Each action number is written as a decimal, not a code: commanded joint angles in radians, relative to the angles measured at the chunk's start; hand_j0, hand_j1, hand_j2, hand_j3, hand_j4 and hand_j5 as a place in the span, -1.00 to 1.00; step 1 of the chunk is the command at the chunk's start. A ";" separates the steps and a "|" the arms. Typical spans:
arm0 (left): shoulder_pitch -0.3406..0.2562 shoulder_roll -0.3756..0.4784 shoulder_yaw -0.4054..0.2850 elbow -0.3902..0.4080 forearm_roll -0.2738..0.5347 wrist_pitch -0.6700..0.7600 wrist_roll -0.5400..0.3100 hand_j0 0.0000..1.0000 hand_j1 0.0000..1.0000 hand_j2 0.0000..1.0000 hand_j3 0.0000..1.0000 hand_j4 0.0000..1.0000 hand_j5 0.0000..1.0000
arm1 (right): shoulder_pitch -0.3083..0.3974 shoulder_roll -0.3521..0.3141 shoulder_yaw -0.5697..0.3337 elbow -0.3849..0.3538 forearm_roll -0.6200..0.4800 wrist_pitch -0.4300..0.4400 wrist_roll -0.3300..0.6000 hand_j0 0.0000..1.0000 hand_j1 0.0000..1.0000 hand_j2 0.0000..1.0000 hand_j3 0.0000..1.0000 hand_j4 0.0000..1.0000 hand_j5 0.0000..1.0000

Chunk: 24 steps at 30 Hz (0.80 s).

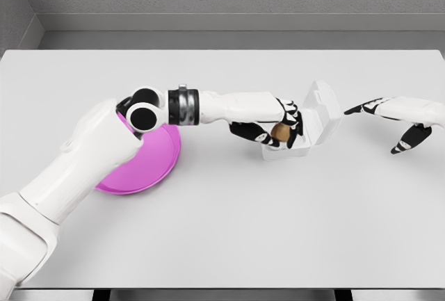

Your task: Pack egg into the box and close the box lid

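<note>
Egg held at the open box, lid not yet shut.

From the left: a magenta plate (149, 165) lies on the white tabletop (229, 231), partly under the left arm, whose left hand (274, 128) pinches the brown egg (281, 132) at the mouth of the white box (306, 144) (whether the egg already sits inside I cannot tell). The lid (324, 106) stands raised. Further right, the right hand (400, 124) hovers with fingers spread, holding nothing. By my reading, release and lid closing remain. No brand, label or writing is legible anywhere.
</note>
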 commanded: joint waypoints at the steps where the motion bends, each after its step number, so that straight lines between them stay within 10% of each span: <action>1: 0.000 0.008 -0.006 -0.002 0.051 0.003 0.001 -0.27 -0.27 -0.27 -0.27 -0.27 -0.27 | 0.000 -0.001 -0.001 0.000 -0.005 0.002 0.000 1.00 1.00 1.00 1.00 1.00 1.00; 24: -0.055 0.044 -0.099 -0.003 0.163 0.297 0.001 -0.25 -0.25 -0.25 -0.25 -0.25 -0.25 | -0.002 -0.001 0.001 0.000 -0.005 0.002 0.000 1.00 1.00 1.00 1.00 1.00 1.00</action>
